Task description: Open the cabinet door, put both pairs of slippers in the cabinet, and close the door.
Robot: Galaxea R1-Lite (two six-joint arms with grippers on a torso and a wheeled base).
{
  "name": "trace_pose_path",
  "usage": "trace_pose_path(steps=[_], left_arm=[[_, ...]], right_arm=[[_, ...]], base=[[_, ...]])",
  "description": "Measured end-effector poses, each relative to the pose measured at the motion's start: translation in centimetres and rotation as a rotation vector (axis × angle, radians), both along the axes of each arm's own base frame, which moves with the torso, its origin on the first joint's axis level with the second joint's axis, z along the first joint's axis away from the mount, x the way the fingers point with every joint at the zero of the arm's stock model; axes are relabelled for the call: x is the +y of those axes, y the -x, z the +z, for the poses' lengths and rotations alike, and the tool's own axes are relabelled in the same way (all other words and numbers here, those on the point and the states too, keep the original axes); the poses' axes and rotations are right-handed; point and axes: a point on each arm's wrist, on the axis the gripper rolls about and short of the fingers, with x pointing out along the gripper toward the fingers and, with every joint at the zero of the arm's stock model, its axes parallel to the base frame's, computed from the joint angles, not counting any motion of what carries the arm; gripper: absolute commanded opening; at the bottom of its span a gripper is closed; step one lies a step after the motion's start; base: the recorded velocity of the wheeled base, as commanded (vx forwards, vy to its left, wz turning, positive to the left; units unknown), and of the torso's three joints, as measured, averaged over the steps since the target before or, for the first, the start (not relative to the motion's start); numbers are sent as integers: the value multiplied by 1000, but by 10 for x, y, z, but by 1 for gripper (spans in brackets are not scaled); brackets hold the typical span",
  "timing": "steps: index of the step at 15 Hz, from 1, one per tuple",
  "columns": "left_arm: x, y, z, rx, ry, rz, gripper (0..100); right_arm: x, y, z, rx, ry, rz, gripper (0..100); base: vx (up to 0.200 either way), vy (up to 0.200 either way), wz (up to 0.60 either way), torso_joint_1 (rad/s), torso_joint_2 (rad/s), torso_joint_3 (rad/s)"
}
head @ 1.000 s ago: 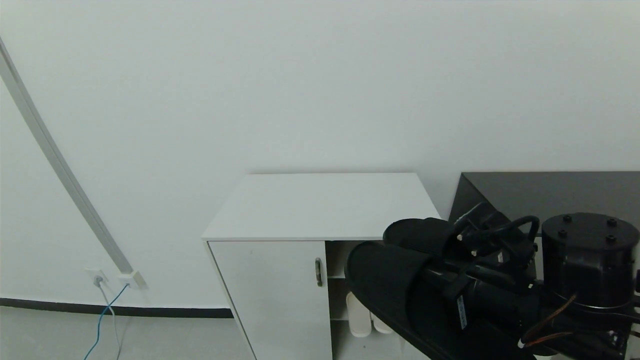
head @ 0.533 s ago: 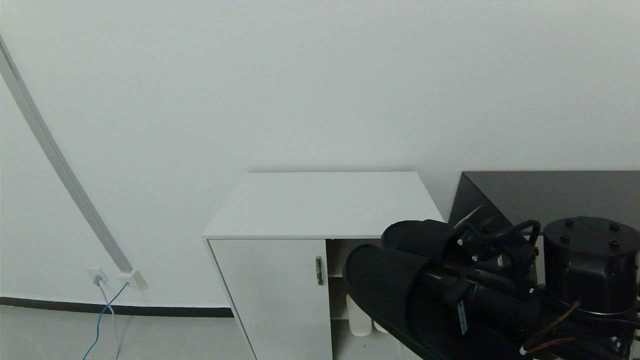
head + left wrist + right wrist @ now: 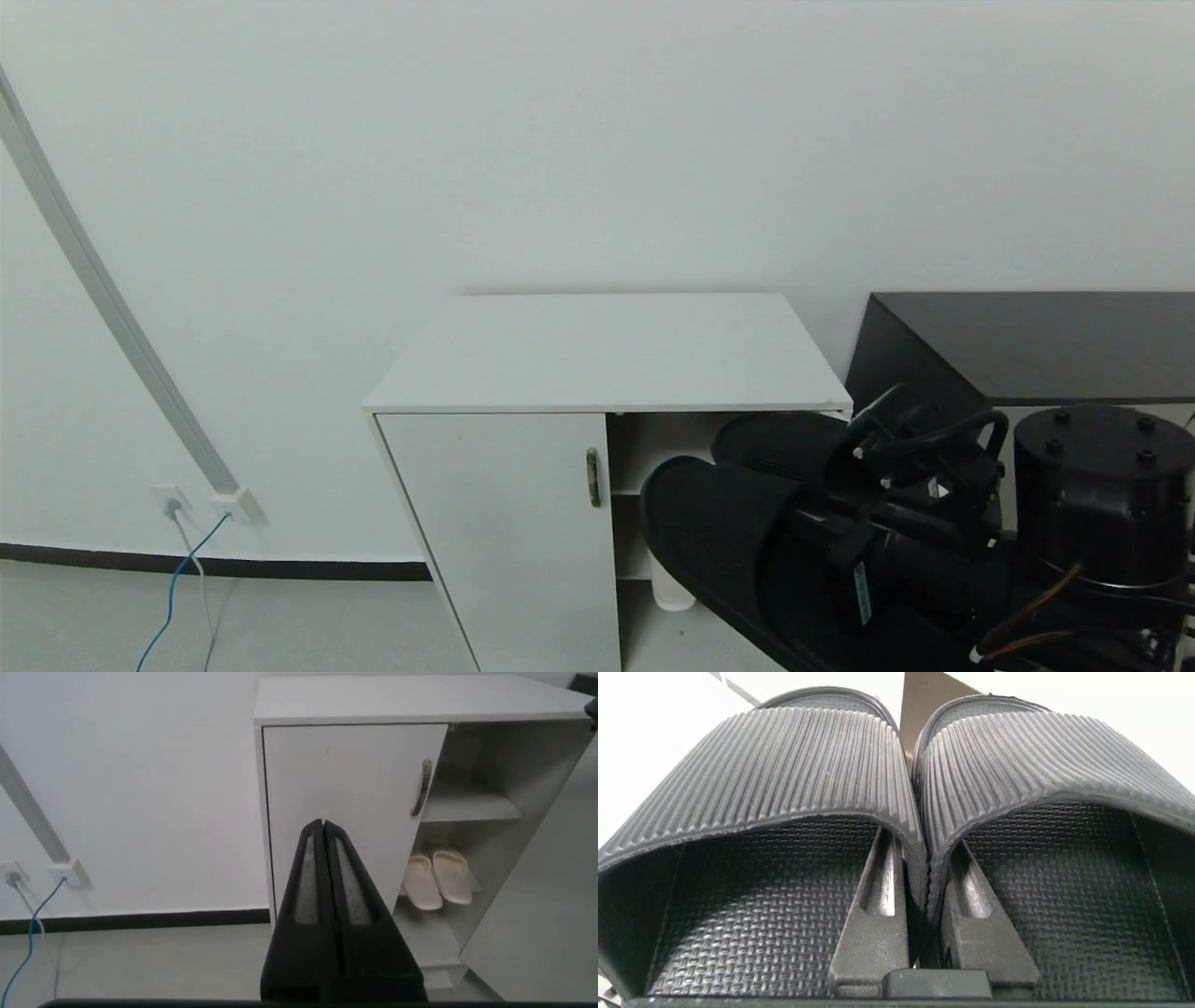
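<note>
A white cabinet (image 3: 597,355) stands against the wall, its left door (image 3: 495,523) shut with a dark handle (image 3: 592,477) and its right half open. A pair of white slippers (image 3: 437,877) lies on a low shelf inside, one of the white slippers (image 3: 670,588) peeking out in the head view. My right gripper (image 3: 920,873) is shut on a pair of black ribbed slippers (image 3: 728,523), one finger (image 3: 878,905) inside each, pinching their inner walls together. The pair hangs in front of the open half. My left gripper (image 3: 324,831) is shut and empty, facing the closed door from some distance.
A dark table (image 3: 1027,336) stands to the right of the cabinet, close to my right arm. On the left wall are a slanted cable duct (image 3: 103,289), sockets and a blue cable (image 3: 177,579) trailing to the grey floor.
The whole head picture has shifted: the cabinet now sits higher and a little larger, so the camera moved. The black slippers keep their place in my right gripper.
</note>
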Motion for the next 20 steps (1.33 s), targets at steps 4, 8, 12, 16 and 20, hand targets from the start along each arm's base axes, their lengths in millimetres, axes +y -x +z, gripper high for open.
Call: trace_pose_path(steps=[4,8,12,16,20], left_arm=[[0,0,0,0,0,0,0],[0,0,0,0,1,0,0],[0,0,0,0,4,1,0],[0,0,0,0,4,1,0],[0,0,0,0,4,1,0]], right_arm=[[1,1,0,-3,-2,8,0],[2,3,-1,-2,-3,14,0],[2,3,-2,2,1,16,0],[2,4,-2,-3,-4,16,0],[2,4,-2,-2,-3,17,0]], base=[[0,0,0,-229,551,327],[0,0,0,-200,523,323],[0,0,0,-172,497,316],[0,0,0,-144,478,336],[0,0,0,-115,456,338]])
